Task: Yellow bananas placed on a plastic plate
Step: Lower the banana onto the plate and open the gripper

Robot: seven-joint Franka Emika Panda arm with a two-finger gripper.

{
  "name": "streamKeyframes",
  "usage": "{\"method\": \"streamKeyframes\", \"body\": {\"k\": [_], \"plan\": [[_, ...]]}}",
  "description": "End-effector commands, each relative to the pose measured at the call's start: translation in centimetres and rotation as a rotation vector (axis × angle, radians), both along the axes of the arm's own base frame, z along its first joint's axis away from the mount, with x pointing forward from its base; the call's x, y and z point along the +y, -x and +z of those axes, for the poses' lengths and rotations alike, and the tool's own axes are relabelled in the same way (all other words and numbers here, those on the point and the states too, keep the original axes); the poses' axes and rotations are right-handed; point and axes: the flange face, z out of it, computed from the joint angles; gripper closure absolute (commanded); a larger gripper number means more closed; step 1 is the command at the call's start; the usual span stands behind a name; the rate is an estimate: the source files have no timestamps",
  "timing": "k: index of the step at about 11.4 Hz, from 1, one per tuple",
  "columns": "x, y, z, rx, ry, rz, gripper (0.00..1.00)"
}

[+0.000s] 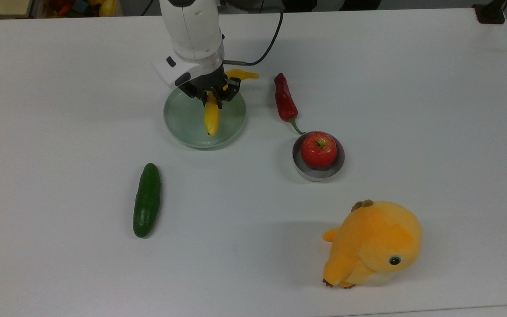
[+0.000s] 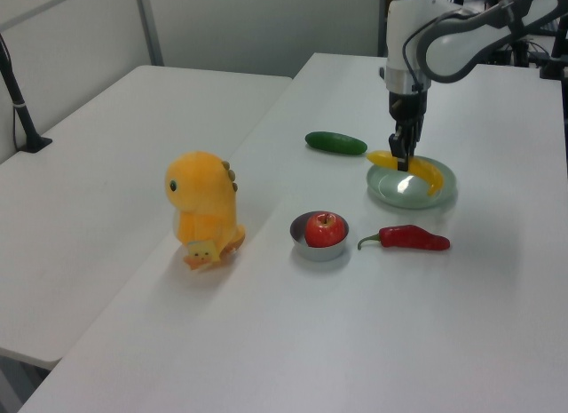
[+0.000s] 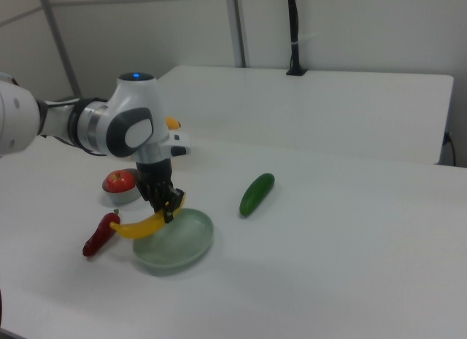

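White worktop [image 1: 412, 88]: smooth, matte, broad and flat.
Arm: glossy white casing with dark joints, reaching down over the plate.
Plush toy [image 1: 374, 242]: fuzzy orange, rounded, well apart from the plate.
Plastic plate [image 1: 178, 123]: round, shallow, pale mint-green, raised rim.
Cucumber [image 1: 147, 200]: dark green, lying on the worktop.
Yellow bananas [image 1: 211, 116]: one smooth curved fruit, held across the plate, one end past the rim.
Tool [image 1: 211, 94]: black fingers clamped on the banana's middle.
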Motion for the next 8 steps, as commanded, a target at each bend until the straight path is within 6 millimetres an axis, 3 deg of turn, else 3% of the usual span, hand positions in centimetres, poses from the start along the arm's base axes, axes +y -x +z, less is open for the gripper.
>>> {"method": "streamKeyframes", "body": {"k": [1,4,5,6,7,8], "plan": [[-1.3,0.1,-2.0,-0.021,0.041,-0.004,0.89],[-2.3,-0.7,-3.8,-0.045,0.042,-0.015,0.89],[-2.4,-0.7,-3.9,-0.044,0.054,-0.005,0.81],[-3.0,-0.7,-3.9,-0.044,0.057,-0.009,0.63],[-3.1,-0.8,-3.8,-0.044,0.056,-0.021,0.28],[-3.2,-0.8,-3.7,-0.041,0.057,-0.024,0.19]]}}
